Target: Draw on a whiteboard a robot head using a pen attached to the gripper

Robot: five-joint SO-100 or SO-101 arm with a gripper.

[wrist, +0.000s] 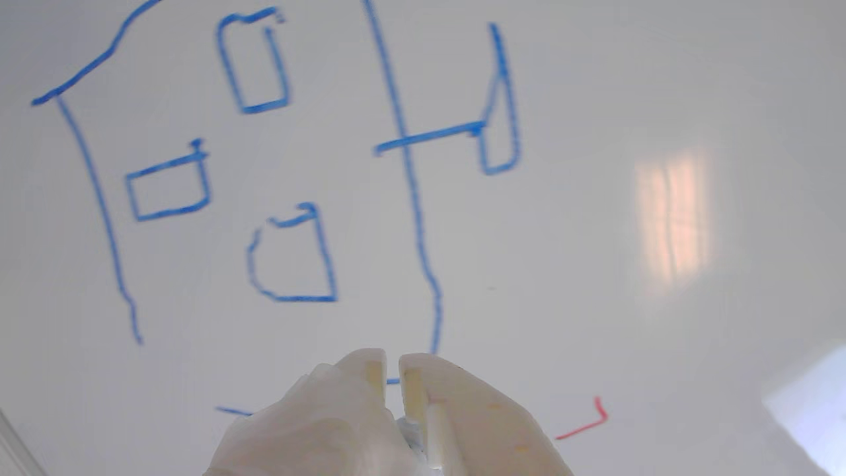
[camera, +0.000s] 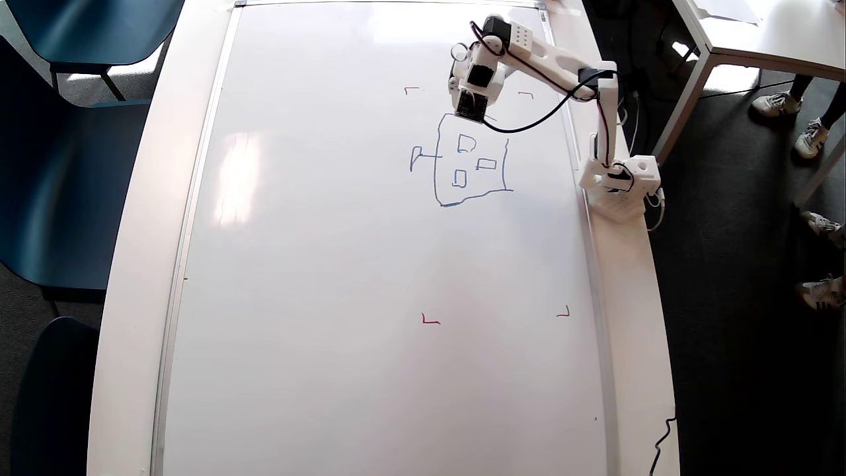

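likely office or classroom | blue chairs (camera: pixel 79 39) | white desks (camera: pixel 760 39) | dark carpet (camera: pixel 727 264)

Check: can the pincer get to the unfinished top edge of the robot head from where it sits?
Probably yes. The pincer hangs right over that edge of the robot head, and nothing lies on the whiteboard between them.

white printed arm (camera: pixel 562 66) with black servos, looping black cables, a perforated base (camera: pixel 621 205), and creamy translucent-looking fingers (wrist: pixel 456 410).

Whiteboard (camera: pixel 330 264) flat on white table (camera: pixel 634 330)
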